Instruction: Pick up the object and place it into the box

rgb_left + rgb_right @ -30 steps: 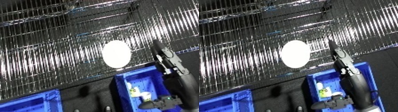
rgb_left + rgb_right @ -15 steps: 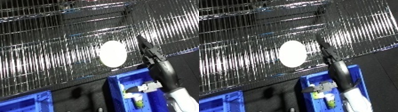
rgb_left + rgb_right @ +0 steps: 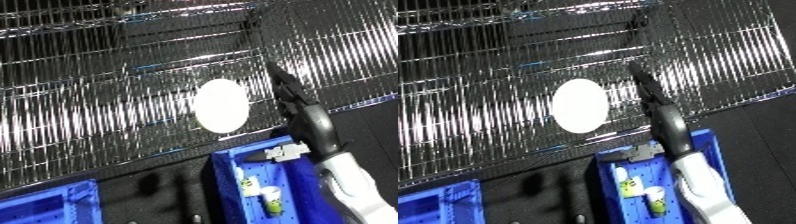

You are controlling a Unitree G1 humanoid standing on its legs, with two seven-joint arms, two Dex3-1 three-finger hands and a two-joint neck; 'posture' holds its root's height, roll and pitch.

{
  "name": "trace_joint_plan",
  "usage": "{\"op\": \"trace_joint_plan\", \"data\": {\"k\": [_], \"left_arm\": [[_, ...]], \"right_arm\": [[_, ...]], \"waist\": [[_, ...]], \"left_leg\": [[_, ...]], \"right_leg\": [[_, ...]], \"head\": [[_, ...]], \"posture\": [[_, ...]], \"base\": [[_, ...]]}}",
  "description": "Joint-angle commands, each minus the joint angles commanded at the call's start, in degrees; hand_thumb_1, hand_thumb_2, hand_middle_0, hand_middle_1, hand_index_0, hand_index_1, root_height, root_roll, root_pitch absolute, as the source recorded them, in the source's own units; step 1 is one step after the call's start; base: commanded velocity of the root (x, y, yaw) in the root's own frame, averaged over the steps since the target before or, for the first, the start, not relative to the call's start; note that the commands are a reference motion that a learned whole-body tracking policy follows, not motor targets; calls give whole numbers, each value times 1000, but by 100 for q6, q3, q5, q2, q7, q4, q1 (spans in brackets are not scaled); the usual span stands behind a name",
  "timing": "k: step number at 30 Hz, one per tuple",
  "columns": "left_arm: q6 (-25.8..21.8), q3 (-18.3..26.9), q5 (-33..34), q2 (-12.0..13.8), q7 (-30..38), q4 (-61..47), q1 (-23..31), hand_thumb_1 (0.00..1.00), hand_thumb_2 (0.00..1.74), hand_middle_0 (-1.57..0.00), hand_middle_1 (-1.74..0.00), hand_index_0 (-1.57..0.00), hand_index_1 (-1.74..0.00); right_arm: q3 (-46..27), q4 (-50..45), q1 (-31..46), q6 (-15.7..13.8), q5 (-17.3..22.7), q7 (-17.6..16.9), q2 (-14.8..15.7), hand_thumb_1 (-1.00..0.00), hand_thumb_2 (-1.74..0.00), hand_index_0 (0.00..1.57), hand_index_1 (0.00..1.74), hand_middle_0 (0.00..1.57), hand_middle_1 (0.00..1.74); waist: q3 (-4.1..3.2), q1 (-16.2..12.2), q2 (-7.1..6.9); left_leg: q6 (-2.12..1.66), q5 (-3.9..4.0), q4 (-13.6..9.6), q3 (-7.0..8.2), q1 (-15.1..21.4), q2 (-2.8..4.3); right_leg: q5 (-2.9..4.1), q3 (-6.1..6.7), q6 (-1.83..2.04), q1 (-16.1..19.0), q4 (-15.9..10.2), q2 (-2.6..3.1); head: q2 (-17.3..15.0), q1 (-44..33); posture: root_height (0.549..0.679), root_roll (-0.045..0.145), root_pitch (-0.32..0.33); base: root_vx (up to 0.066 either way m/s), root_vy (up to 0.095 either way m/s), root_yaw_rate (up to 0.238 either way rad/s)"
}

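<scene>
The right hand (image 3: 298, 97) reaches up from the lower right of the frame, its black fingers (image 3: 642, 77) spread wide apart, released and holding nothing. One lies over the wire shelf (image 3: 107, 100) just right of the white oval object (image 3: 220, 105), the other over the top edge of the blue bin below. The upper fingertip seems to stop a little short of the object's right edge, though from above it is hard to say whether it touches the wires or hovers over them.

The object rests on the shelf at the centre of the frame, pale and featureless, so its form cannot be told beyond a smooth oval. Below it, at the lower middle, sits a blue bin (image 3: 608, 172) with small items inside, among them what looks like a little white bottle (image 3: 656, 195). The white forearm (image 3: 355, 182) covers the bin's right part and is cut off at the lower right corner. A second blue bin (image 3: 49, 202) is cropped at the lower left. The left hand is nowhere in view.
</scene>
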Motion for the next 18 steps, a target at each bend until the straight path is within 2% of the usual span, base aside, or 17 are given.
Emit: {"op": "trace_joint_plan", "data": {"k": [11,18], "left_arm": [[54,-109,-23,-17,21,-153,39,0,0,0,0,0,0],[59,-188,-39,-64,60,-224,62,0,0,0,0,0,0]], "right_arm": [[258,409,-425,86,139,230,123,0,0,0,0,0,0],[386,524,-701,89,211,301,237,0,0,0,0,0,0]], "waist": [[0,121,101],[0,190,155]], "left_leg": [[5,22,60,-33,-139,-25],[-1,54,19,-46,-156,-42]], "right_leg": [[-38,-25,-41,-164,152,-35],[-52,-35,-59,-199,172,-54]], "head": [[148,205],[210,325]], "posture": [[647,73,132],[647,76,136]], "base": [[17,13,33],[8,15,28]]}}
